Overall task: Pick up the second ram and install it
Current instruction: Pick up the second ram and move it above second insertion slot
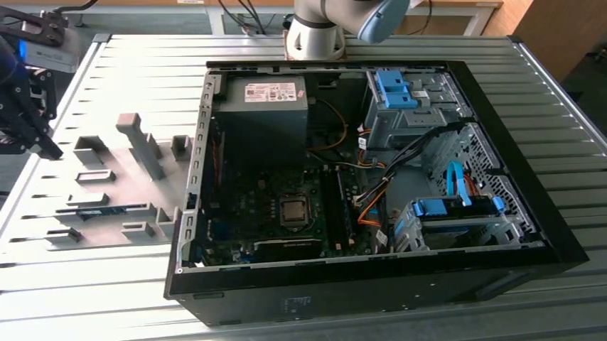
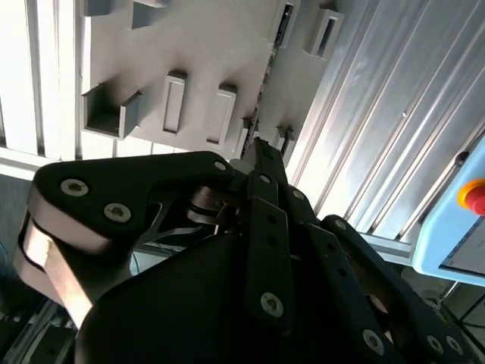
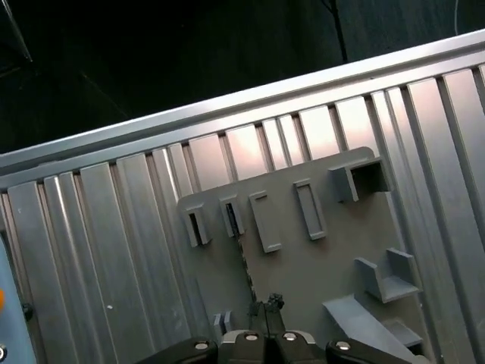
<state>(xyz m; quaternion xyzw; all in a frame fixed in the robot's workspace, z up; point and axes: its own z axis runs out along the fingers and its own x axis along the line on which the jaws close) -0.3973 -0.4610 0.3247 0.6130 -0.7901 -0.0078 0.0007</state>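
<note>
1. Exterior view: the long, thin blue-green circuit-board stick, the second ram [image 1: 99, 210], stands on edge in a grey slotted plastic fixture plate [image 1: 114, 177] on the ribbed metal tabletop [image 1: 152, 64], beside the open black computer case [image 1: 379, 284]; it is not yet picked up
2. Judged reason: seating it on edge leaves its upper edge free for a pinch
3. The black gripper [image 1: 43, 145] hangs above the fixture, well apart from the stick
4. In both wrist views the gripper [image 3: 265, 307] has its fingers [image 2: 267, 205] drawn together, with nothing between them
5. The case lies on its side with the lid off, presumably so the board faces upward

your open computer case [image 1: 379, 305] sits on the ribbed table [image 1: 142, 64]. a grey holder plate [image 1: 133, 192] lies just beside it.
</note>
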